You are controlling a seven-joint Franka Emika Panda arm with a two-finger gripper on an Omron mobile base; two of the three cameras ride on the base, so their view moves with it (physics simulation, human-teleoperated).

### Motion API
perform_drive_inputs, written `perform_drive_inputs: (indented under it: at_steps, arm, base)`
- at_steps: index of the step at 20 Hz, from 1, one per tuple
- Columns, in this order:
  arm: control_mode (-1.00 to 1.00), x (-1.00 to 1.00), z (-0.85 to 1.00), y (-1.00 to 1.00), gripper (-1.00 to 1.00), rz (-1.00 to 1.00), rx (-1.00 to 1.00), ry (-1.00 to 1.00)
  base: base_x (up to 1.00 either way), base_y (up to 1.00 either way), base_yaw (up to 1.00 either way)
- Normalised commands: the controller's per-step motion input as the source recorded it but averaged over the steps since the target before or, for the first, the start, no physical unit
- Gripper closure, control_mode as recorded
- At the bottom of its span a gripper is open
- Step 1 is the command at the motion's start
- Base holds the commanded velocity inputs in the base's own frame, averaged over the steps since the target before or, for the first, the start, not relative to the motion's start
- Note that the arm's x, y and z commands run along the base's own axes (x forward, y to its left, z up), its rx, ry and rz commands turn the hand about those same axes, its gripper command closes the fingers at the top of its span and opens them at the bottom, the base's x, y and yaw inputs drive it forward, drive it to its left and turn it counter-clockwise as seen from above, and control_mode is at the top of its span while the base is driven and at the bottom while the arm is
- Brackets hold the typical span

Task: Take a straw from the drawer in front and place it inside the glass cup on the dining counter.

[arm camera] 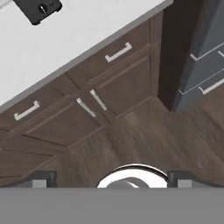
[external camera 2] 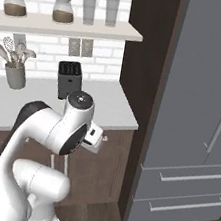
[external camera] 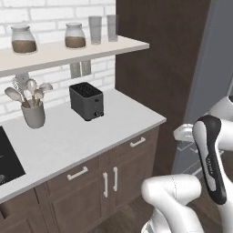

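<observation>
End effector (arm camera: 112,178): tips barely visible at hand view's bottom edge, well apart, nothing btwn them; aimed down at dark wood floor (arm camera: 148,135). Dark brown wooden drawers w/ silver handles (arm camera: 117,52) are shut, under pale tabletop (external camera: 68,136). Black toaster (external camera: 86,101) on tabletop, beside grey utensil pot (external camera: 33,114).

White brick wall (external camera: 50,11) behind pale worktop (external camera: 68,136); dark wood cabinets (external camera: 91,191); grey fridge (external camera 2: 199,106); wooden floor (arm camera: 148,140)

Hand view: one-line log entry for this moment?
drawers shut | pincer open, empty, above floor | toaster on counter
</observation>
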Motion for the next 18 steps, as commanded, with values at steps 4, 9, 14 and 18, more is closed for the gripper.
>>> perform_drive_inputs:
  at_steps: [4, 9, 14, 18]
  arm:
    - [-1.00, 0.76, -0.57, -0.10, -1.00, 0.12, 0.45, -0.21]
    - [-1.00, 0.91, -0.71, 0.16, -1.00, 0.13, 0.53, -0.29]
    - [-1.00, 0.72, -0.81, 0.06, -1.00, 0.11, 0.60, -0.08]
    - [-1.00, 0.82, -0.62, 0.00, -1.00, 0.05, 0.52, 0.01]
  base:
    - [0.00, 0.00, 0.00]
    - [0.00, 0.00, 0.00]
    - [0.00, 0.00, 0.00]
    - [0.00, 0.00, 0.00]
